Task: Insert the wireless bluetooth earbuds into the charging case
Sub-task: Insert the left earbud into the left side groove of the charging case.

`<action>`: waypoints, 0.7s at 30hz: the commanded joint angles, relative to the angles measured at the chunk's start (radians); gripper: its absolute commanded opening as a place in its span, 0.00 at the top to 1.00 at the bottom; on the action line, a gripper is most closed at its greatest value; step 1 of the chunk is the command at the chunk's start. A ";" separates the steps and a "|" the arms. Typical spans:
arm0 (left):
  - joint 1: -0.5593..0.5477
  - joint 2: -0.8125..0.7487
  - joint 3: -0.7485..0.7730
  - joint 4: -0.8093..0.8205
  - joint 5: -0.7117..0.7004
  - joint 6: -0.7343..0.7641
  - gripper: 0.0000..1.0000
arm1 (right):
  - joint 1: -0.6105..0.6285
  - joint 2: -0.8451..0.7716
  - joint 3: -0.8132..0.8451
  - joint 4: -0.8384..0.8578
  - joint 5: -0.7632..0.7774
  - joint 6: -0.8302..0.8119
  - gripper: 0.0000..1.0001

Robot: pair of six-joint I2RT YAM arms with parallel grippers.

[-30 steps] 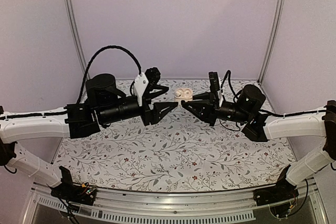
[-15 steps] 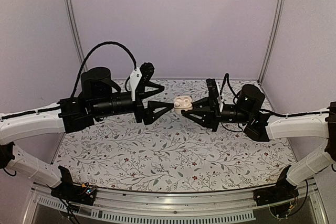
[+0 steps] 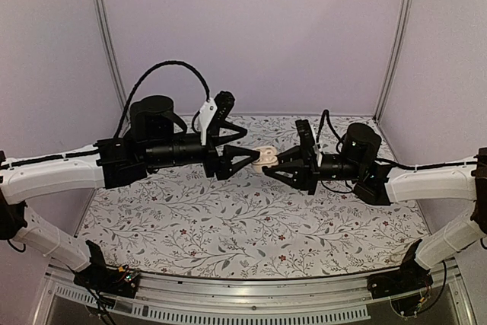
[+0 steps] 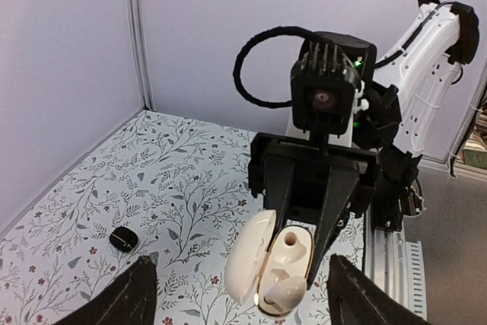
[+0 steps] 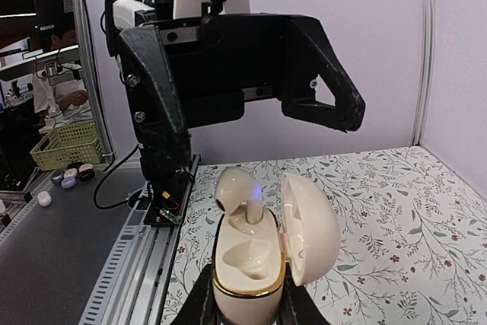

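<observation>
While right gripper (image 5: pixel 243 311) clamps base of cream charging case (image 5: pixel 242 279), lid (image 5: pixel 308 226) open, case hangs above floral table (image 4: pixel 175 180). One cream earbud (image 5: pixel 236 186) stands in its slot. Left gripper (image 4: pixel 242 262) gapes wide just before case. Small black piece (image 4: pixel 123 239) lies on table.

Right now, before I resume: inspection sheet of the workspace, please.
Surface: floral table cover, flat.
Job's things: cream case, lid open, held off the table; one earbud standing in a slot, the other slot looks empty.
Clutter: small black piece lying on the cover; cannot tell what it is.
Tools: right tool shut on the case; left tool open, facing the case, not touching it.
Cables: black loop arching free, away from the case.
Surroundings: lilac walls; person and green basket beyond the table.
</observation>
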 commanded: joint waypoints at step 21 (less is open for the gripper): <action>0.027 0.051 0.028 -0.032 -0.038 -0.004 0.30 | 0.006 -0.037 0.033 0.032 -0.068 0.012 1.00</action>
